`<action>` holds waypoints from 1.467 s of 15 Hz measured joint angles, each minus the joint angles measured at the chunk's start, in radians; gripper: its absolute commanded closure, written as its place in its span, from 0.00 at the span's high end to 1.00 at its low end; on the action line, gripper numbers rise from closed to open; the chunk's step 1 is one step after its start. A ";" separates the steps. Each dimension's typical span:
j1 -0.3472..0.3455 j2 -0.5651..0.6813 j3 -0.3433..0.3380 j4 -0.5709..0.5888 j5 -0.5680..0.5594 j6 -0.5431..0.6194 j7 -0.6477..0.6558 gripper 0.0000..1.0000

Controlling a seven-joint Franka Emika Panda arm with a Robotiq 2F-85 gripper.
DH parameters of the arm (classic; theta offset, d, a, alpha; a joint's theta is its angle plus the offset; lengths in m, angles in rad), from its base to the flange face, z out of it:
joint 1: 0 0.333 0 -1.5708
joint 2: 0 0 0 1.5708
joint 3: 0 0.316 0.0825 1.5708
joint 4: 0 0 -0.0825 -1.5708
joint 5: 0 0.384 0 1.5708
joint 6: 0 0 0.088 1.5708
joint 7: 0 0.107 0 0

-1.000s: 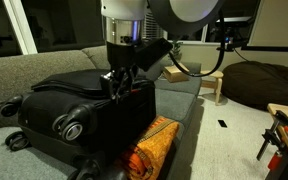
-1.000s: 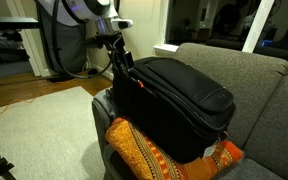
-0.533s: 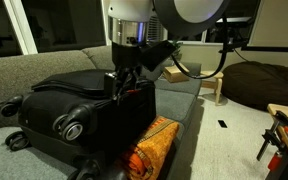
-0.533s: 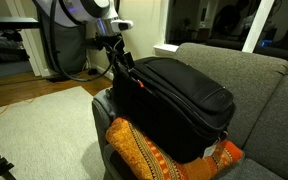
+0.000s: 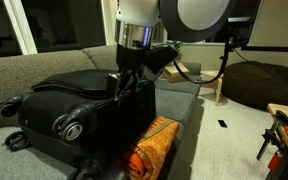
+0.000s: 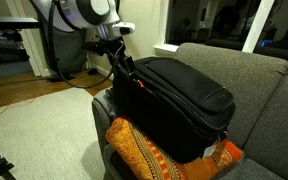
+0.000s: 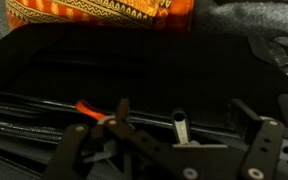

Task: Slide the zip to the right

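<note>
A large black fabric suitcase [image 5: 84, 110] lies on a grey sofa, also seen in an exterior view [image 6: 184, 95]. In the wrist view the small silvery zip pull [image 7: 180, 127] stands on the suitcase's rim seam [image 7: 44, 100]. My gripper [image 7: 182, 110] is open and straddles the pull, one finger [image 7: 121, 108] to its left and the other [image 7: 246, 112] to its right, neither touching it. In both exterior views the gripper [image 5: 119, 86] [image 6: 120, 68] is down at the suitcase's upper rim corner; the zip is too small to see there.
An orange patterned cloth [image 5: 149, 148] [image 6: 149, 155] [image 7: 94, 12] lies against the suitcase's side. A small orange tag [image 7: 89, 110] sits on the seam by the left finger. Grey-hubbed wheels [image 5: 72, 126] face out. The sofa back [image 6: 254, 80] rises behind.
The arm's upper part has shifted slightly to the right in one exterior view. The gripper stays at the same spot on the suitcase rim.
</note>
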State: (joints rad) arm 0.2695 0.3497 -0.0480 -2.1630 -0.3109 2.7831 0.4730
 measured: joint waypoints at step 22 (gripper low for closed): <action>-0.053 0.000 0.046 0.018 0.212 0.060 -0.194 0.44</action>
State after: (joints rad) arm 0.2164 0.3497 -0.0016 -2.1451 -0.0992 2.8430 0.2789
